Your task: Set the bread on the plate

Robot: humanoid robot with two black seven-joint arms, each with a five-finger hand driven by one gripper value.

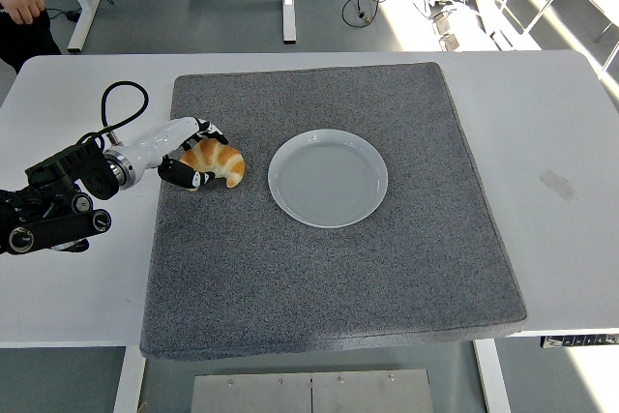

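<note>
While croissant [217,162] lies on mat, left hand [190,152] curls around it (plate [328,178] beside)

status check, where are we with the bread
Left hand closing on the croissant, which sits on the mat. Plate empty to its right. Path clear. Right arm out of view.

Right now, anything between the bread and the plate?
Nothing visible. The bread lies on the grey mat with the left robot hand closing around it; only bare mat separates it from the empty plate to its right.
</note>
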